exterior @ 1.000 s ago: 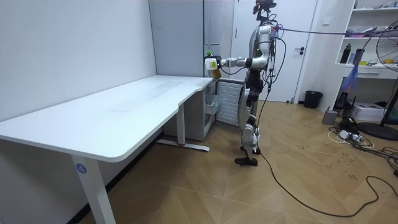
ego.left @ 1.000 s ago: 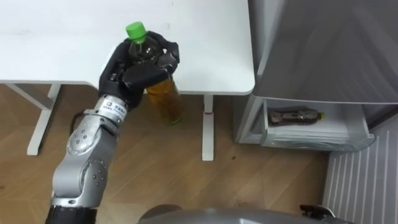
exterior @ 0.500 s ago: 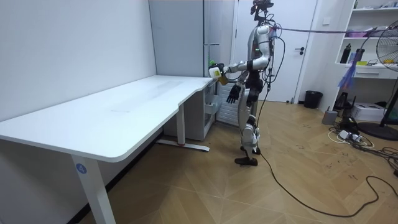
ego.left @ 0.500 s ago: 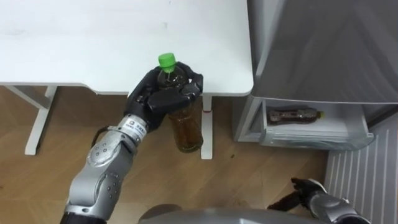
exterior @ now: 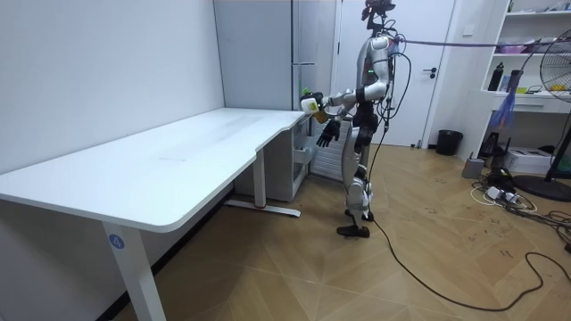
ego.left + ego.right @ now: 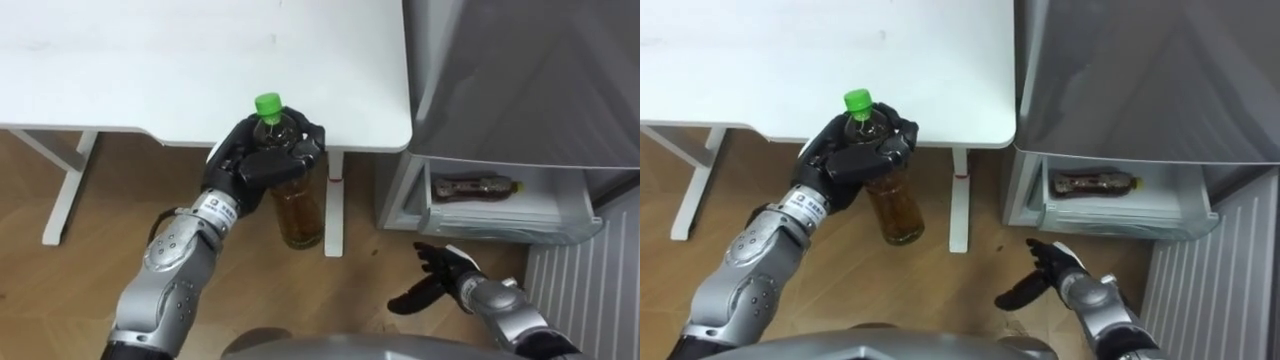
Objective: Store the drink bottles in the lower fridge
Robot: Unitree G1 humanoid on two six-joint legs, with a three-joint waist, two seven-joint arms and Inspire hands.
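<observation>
Down at the foot of the grey fridge [image 6: 520,70], the lower drawer [image 6: 510,226] stands pulled out. One dark bottle [image 6: 478,186] lies on its side inside it, cap end toward the robot's right.

The left robot hand [image 6: 255,165] is clamped on an amber bottle [image 6: 300,210], its fingers curled round the shoulder and neck just under the green cap [image 6: 267,103]. The bottle is upright in the air, and most of its body hangs below the hand. It is in front of the white table [image 6: 150,60], at the rounded corner nearest the fridge, with the table leg [image 6: 335,210] just beside it in the eye views. It is off to the left of the drawer, not in it.

The right robot hand [image 6: 440,275] is high over the wooden floor [image 6: 60,270], just below table height, near the front of the drawer but apart from it. Its fingers are spread and straight, holding nothing.

In the room view the robot stands upright between the table's end and the fridge, with the amber bottle [image 5: 308,103] held out at waist height.
</observation>
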